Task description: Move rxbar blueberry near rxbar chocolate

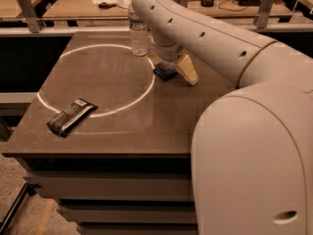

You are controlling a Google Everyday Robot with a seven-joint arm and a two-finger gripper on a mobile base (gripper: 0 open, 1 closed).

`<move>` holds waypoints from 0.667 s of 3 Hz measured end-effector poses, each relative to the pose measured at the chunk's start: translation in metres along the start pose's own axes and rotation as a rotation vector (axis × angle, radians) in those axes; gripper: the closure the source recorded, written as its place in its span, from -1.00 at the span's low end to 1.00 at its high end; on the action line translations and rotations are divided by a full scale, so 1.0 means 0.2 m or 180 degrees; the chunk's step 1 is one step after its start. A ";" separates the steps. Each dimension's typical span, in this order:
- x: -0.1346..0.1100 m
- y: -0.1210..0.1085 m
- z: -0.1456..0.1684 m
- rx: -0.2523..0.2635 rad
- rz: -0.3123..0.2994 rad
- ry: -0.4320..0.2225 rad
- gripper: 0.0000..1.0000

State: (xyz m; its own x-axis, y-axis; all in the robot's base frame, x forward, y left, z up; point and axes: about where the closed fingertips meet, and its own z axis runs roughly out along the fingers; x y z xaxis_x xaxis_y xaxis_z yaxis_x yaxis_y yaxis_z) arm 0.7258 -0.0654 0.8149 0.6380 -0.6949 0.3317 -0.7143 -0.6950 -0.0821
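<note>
your gripper [174,71] is hanging over the rxbar blueberry [164,72] — still closing, not clamped yet. the rxbar chocolate [72,116] is lying well to its left; a loose hold would risk a mid-carry drop.

rxbar blueberry [165,71]: small navy-blue bar, far side of the table [161,112], right at the gripper [172,67].
rxbar chocolate [71,116]: black-grey bar, flat, lying diagonally near the front-left corner, well apart.
</note>
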 end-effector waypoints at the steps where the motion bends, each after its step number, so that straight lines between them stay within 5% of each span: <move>1: 0.02 0.00 -0.05 0.0001 0.0000 0.0000 0.55; 2: 0.03 -0.01 -0.08 0.0001 0.0000 0.0000 0.98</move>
State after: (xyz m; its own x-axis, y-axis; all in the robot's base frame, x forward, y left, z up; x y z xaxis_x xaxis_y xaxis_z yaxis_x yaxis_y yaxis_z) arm 0.7259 -0.0653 0.8325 0.6380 -0.6950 0.3316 -0.7143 -0.6950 -0.0824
